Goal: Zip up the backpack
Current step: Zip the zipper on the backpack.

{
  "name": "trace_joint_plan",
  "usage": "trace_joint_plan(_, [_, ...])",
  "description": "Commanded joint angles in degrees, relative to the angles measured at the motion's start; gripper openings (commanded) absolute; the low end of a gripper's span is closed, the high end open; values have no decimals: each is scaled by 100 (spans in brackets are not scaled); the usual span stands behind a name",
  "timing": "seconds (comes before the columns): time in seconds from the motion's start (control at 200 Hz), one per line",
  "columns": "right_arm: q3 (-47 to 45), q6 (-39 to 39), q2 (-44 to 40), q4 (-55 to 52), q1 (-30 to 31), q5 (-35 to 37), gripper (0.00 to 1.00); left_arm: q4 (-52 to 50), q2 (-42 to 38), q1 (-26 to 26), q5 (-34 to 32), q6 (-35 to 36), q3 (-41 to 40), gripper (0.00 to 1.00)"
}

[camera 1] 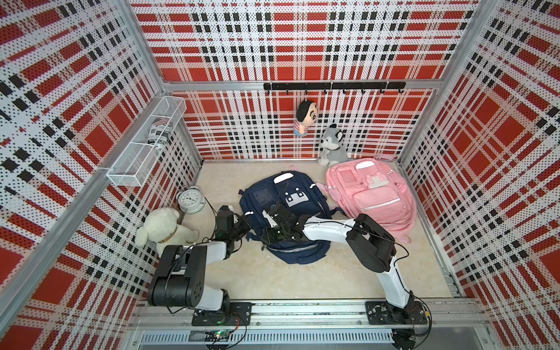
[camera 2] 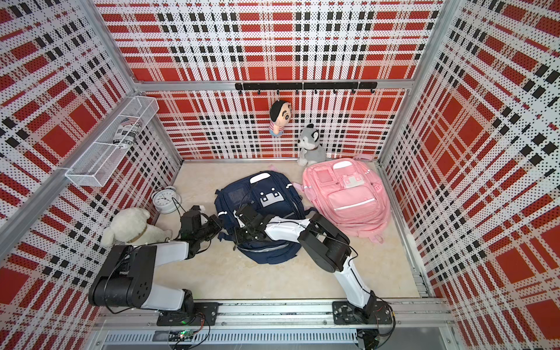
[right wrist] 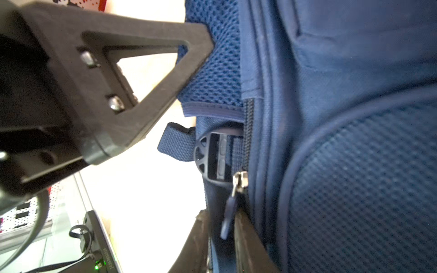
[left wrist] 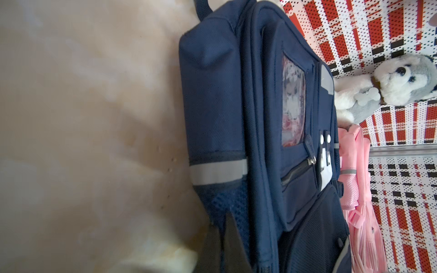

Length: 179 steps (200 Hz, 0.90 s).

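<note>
While the left gripper (camera 1: 245, 226) pinches shut on the side mesh (right wrist: 212, 71) of the navy fabric backpack (camera 1: 260, 197), flat on the beige floor (camera 1: 272, 281), presumably bracing it against zip drag, the right gripper (right wrist: 222, 238) narrowly flanks the dark zipper pull (right wrist: 228, 212); grip unclear.
</note>
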Motion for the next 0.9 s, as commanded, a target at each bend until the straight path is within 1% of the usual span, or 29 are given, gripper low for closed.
trace_joint_plan(0.0, [-182,-37,-180,-42,-183,180,26,171,-13,82,-100,110,57,0])
trace_joint_plan(0.436, [-310,73,-176,164,-249,53,13,164,-10,82,-100,114,44,0])
trace_joint_plan(0.892, [-322,-33,-292,97,-275,26,7,133,49,90,-178,184,76,0])
